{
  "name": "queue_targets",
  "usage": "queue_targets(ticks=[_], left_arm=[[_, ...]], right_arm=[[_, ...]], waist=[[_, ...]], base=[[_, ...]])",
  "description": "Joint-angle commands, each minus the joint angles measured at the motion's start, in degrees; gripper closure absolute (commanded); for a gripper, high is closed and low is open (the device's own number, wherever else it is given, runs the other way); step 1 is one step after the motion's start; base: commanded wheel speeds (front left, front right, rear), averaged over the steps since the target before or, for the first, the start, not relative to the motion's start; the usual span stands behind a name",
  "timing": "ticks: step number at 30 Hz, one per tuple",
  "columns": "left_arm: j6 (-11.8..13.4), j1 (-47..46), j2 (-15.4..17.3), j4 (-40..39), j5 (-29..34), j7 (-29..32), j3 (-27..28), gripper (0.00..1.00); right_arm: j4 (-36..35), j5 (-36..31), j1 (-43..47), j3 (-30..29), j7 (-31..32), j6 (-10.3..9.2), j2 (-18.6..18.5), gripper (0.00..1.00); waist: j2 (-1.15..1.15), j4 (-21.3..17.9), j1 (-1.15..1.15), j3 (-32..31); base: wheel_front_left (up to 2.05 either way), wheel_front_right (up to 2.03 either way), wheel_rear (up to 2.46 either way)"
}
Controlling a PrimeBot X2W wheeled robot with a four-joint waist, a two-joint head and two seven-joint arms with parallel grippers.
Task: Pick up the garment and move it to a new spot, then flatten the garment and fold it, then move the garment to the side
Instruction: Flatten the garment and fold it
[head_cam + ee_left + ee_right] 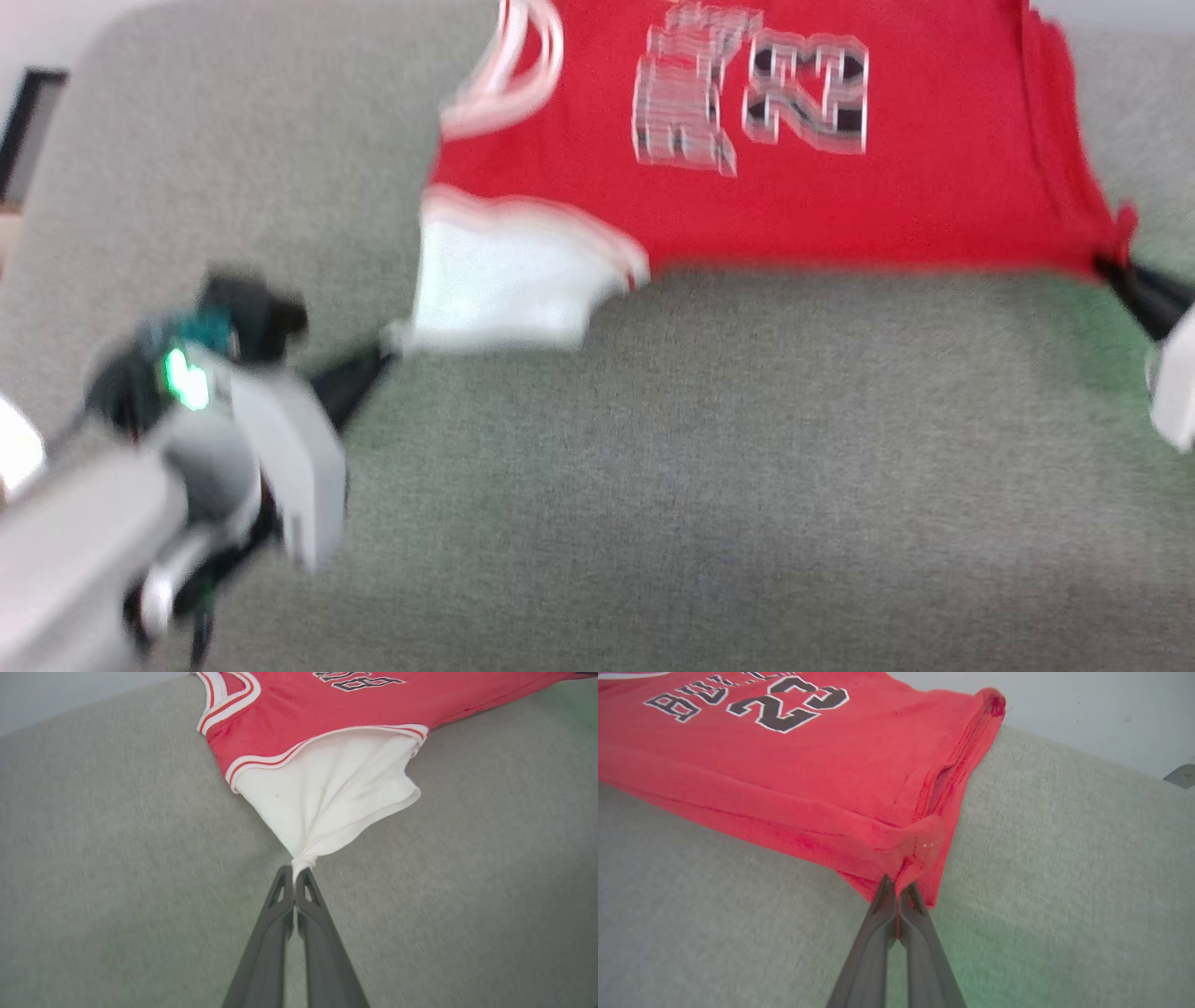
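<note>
The garment (775,196), a red jersey with black white-edged lettering and number, lies spread on a grey cloth surface at the top of the head view, print side up. Its white sleeve (327,793) is drawn to a point, and my left gripper (294,872) is shut on that sleeve tip. My right gripper (899,886) is shut on the red bottom corner (920,849) of the garment, where the hem layers bunch. In the head view the left gripper (378,355) is at the lower left and the right gripper (1111,266) at the right edge, with the cloth taut between them.
The grey fabric surface (709,467) runs wide below the garment. A pale wall (1087,704) lies beyond its far edge, and a dark object (23,121) stands at the upper left past the edge. The head view is blurred.
</note>
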Motion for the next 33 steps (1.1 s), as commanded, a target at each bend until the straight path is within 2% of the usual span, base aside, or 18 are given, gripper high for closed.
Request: queue_targets(ticks=[1, 4, 8, 10, 15, 21, 26, 30, 33], left_arm=[[2.54, 4.61, 2.23, -3.33, -1.91, 0.41, -0.64, 1.0], [7.35, 12.38, 6.34, -10.68, -5.15, -0.17, -1.57, 1.0], [12.12, 21.58, 9.26, -16.8, -9.44, -1.98, -3.18, 1.0], [14.59, 25.33, 9.51, -18.9, -11.95, -3.25, -3.58, 1.0], [17.97, 31.82, 10.24, -21.61, -17.1, -4.72, -4.27, 1.0], [19.96, 33.59, 12.19, -24.83, -19.21, -5.0, -3.57, 1.0], [21.61, 28.48, 15.55, -29.12, -15.86, -2.03, -1.9, 1.0], [19.85, 21.19, 17.44, -30.42, -11.98, 2.34, 0.32, 1.0], [16.55, 14.32, 16.71, -28.81, -8.69, 6.61, 1.71, 1.0]], right_arm=[[-1.84, 1.63, 4.06, -0.8, 1.34, -0.08, -1.88, 1.0], [-6.6, 3.98, 11.73, -1.96, 5.14, -0.08, -5.11, 1.0], [-11.97, 6.53, 22.47, -4.57, 9.44, -0.08, -8.5, 1.0], [-14.87, 7.63, 27.92, -5.98, 10.9, -0.08, -9.09, 1.0], [-19.83, 8.53, 40.21, -10.46, 13.2, -0.08, -8.76, 1.0], [-25.59, 7.11, 47.05, -17.94, 15.74, -0.08, -7.48, 1.0], [-29.47, 3.93, 45.79, -24.38, 18.01, -0.08, -5.26, 1.0], [-31.41, 0.67, 41.49, -27.01, 20.5, -0.08, -2.92, 1.0], [-31.15, -1.77, 36.8, -26.85, 22.07, -0.08, -1.54, 1.0]], waist=[[0.0, -1.11, 0.0, -7.37], [0.0, -1.1, 0.0, -8.74], [0.0, -0.55, 0.0, -9.73], [0.0, -0.24, 0.0, -9.83], [0.0, 0.46, 0.0, -9.78], [0.0, -0.32, 0.0, -9.26], [0.0, -1.48, 0.0, -8.5], [0.0, -2.43, 0.0, -7.56], [0.0, -2.96, 0.0, -6.48]], base=[[0.0, 0.0, 0.0], [0.0, 0.0, 0.0], [0.0, 0.0, 0.0], [0.0, 0.0, 0.0], [0.0, 0.0, 0.0], [0.0, 0.0, 0.0], [0.0, 0.0, 0.0], [0.0, 0.0, 0.0], [0.0, 0.0, 0.0]])
